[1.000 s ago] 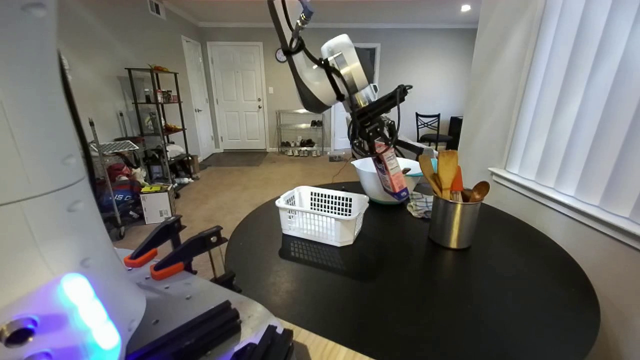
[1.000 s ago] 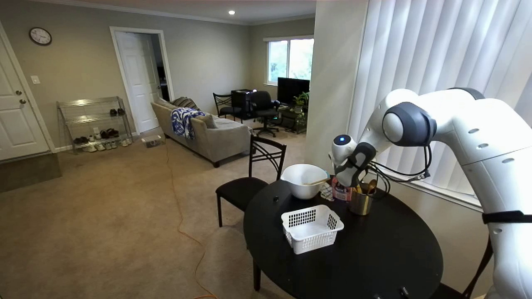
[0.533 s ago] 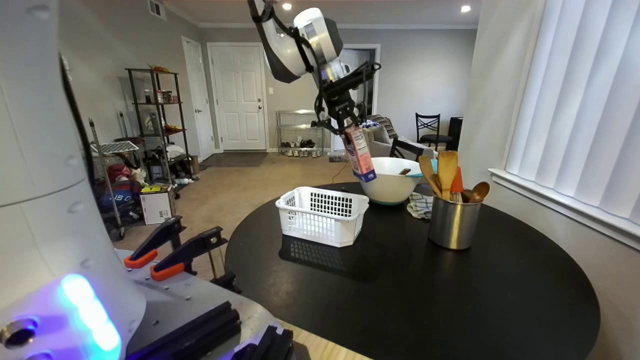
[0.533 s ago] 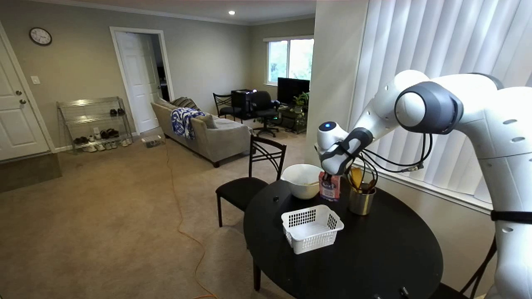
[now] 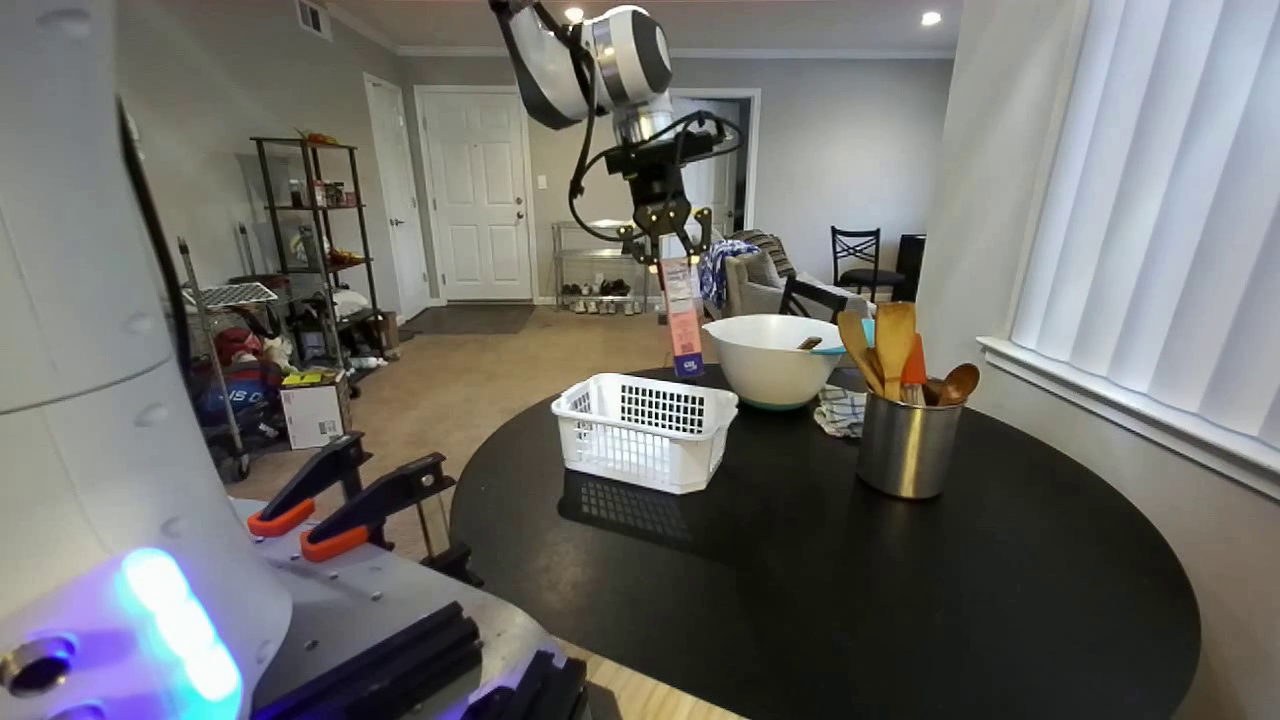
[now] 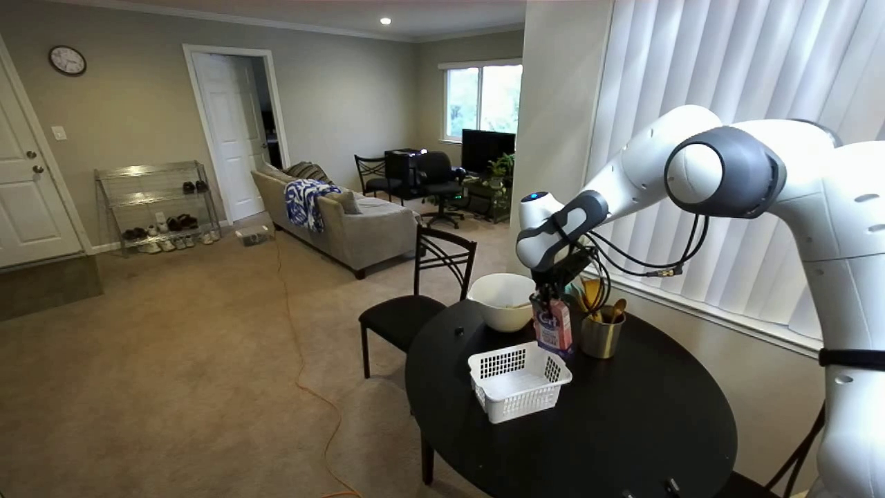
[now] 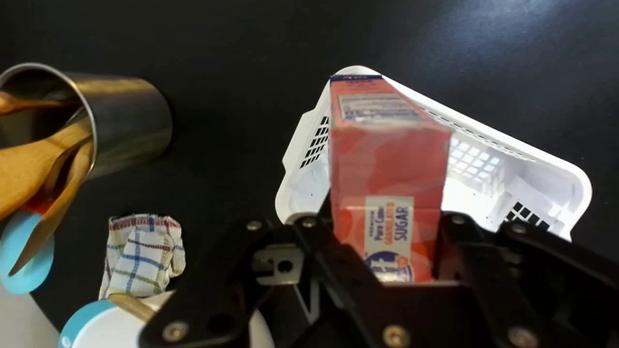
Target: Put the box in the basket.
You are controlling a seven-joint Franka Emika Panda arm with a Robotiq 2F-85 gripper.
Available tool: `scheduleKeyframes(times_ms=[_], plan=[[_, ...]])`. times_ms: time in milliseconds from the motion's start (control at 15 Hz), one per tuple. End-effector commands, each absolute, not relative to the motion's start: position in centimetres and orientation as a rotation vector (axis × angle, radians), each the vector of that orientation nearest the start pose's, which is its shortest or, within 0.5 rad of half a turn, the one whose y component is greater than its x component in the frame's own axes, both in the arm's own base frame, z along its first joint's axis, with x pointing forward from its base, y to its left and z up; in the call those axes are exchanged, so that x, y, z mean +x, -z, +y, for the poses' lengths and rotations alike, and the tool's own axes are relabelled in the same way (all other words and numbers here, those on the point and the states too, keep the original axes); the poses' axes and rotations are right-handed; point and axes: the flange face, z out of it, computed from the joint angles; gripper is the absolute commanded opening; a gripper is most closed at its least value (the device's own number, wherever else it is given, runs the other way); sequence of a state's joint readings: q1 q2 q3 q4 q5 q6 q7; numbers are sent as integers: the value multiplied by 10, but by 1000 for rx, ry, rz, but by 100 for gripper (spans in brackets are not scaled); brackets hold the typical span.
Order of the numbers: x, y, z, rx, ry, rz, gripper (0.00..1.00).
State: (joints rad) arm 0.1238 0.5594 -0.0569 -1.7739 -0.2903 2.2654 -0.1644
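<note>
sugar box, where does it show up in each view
In an exterior view: the box, slightly right of centre.
In an exterior view: the box, right half, below middle.
Wrist view: the box, just right of centre.
Shared landmark: the white basket, visible in all three.

The bent arm (image 6: 733,166) points its clamped end effector (image 5: 676,260) downward.

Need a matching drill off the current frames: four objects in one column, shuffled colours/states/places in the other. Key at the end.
Things
1. Granulated sugar carton
2. Plastic basket
3. Metal canister
4. Cloth

Descriptions
A. Checked, lying on the black table
B. Held in the gripper
C. Holding wooden utensils
D. White, with slotted sides

Pairs: 1-B, 2-D, 3-C, 4-A
</note>
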Motion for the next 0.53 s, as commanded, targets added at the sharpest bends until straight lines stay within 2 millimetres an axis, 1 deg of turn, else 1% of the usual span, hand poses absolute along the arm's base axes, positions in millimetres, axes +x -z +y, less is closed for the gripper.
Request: scheduleKeyframes(times_ms=[0,267,467], plan=[[669,-232,22,-3263,-121,-481,11],[685,-209,-2,-3225,-83,-282,11],[695,-191,-13,-3194,-50,-153,11]])
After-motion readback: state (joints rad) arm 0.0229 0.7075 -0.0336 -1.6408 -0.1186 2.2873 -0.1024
